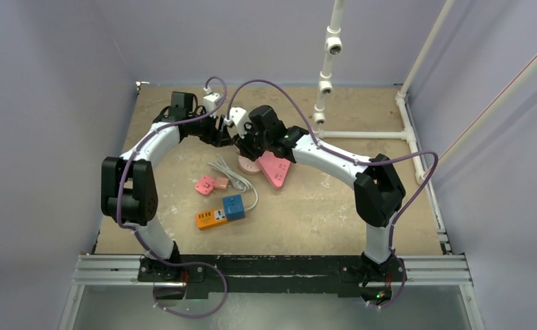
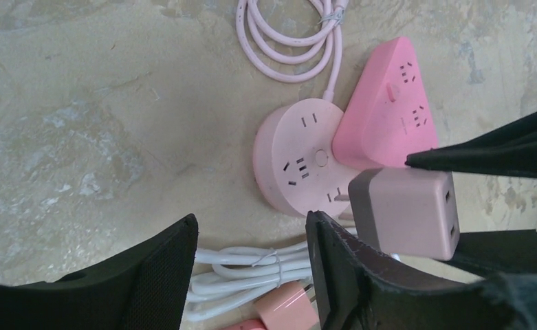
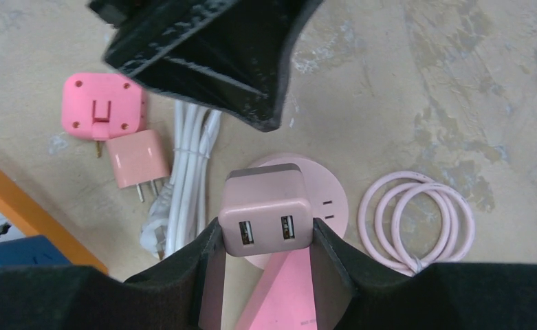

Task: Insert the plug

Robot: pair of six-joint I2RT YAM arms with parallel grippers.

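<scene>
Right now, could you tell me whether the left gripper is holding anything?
No, the left gripper is open, with the white cable, pink plugs and the table showing between its fingers.

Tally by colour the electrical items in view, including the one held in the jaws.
Pink: 5 (round socket, triangular socket, USB charger, two-pin plug, square adapter)
Orange: 1 (power strip)
Blue: 1 (cube adapter)
White: 1 (bundled cable)
Total: 8

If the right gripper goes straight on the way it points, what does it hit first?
The charger held by the right gripper would probably meet the left gripper's fingers just beyond it; depth is unclear.
</scene>
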